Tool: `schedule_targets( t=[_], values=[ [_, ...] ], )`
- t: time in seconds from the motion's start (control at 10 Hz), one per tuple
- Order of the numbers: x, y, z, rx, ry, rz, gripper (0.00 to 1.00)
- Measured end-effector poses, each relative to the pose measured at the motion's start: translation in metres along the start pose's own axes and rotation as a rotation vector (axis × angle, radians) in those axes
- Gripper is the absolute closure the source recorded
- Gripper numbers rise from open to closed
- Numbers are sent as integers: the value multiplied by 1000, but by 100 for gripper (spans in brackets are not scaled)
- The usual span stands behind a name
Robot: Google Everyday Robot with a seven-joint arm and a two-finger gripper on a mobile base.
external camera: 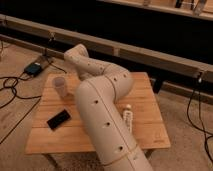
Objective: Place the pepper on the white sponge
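Wooden table [145, 102] before a dark wall; the arm [105, 117] hides its middle, the gripper [73, 55] is near the far left corner, grip state unclear; pepper and white sponge are unseen, so placement probably remains undone

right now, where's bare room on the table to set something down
Bare wood: the right end beyond the white tube, and the front-left strip below the flat black slab. Crowded by the translucent cup and white arm. The claw is not in view.
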Motion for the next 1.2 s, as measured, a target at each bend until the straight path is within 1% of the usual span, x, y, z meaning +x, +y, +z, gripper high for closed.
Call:
schedule_targets(
  t=[0.3, 0.6, 1.0, 1.2],
  values=[
    [25, -30, -14, 7, -4, 110, 100],
    [48, -54, -13, 1, -4, 192, 100],
    [74, -77, -4, -3, -14, 261, 100],
    [83, -77, 4, -12, -7, 262, 100]
  ],
)
